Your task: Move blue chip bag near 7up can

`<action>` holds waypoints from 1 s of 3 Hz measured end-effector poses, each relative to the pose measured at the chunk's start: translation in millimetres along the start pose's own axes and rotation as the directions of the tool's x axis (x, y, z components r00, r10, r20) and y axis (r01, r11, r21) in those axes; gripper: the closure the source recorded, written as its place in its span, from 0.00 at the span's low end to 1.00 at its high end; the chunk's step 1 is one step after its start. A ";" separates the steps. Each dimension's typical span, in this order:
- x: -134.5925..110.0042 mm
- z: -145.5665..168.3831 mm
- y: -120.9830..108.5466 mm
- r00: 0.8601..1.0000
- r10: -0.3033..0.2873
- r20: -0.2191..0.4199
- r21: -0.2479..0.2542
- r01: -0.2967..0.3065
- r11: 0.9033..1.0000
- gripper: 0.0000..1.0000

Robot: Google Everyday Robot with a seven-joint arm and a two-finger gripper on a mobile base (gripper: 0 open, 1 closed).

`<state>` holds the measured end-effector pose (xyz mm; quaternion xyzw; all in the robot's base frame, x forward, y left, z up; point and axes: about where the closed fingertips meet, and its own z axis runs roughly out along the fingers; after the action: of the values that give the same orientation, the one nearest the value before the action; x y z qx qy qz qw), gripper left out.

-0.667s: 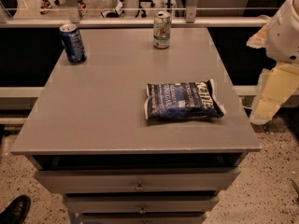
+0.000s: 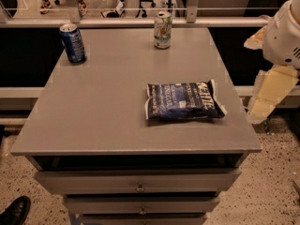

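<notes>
The blue chip bag lies flat on the right half of the grey table top, its white lettering facing up. The 7up can stands upright at the table's far edge, near the middle, well beyond the bag. My gripper hangs off the table's right side, level with the bag and a short way to its right, touching nothing. Its pale cream parts point down below the white arm housing.
A dark blue can stands upright at the far left corner. Drawers sit under the table top. A rail runs behind the table, with chair bases and people's feet beyond. A black shoe is at the bottom left.
</notes>
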<state>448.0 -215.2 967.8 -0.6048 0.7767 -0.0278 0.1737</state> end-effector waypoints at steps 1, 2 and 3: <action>-5.6 34.7 -10.1 0.998 -0.018 0.058 -0.007 0.018 1.000 0.00; -11.3 76.1 -18.5 0.992 -0.020 0.121 -0.017 0.022 1.000 0.00; -15.7 105.3 -22.9 0.985 -0.017 0.173 -0.022 0.021 1.000 0.00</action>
<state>504.5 -188.8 878.5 -0.6142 0.7533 0.0320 0.2330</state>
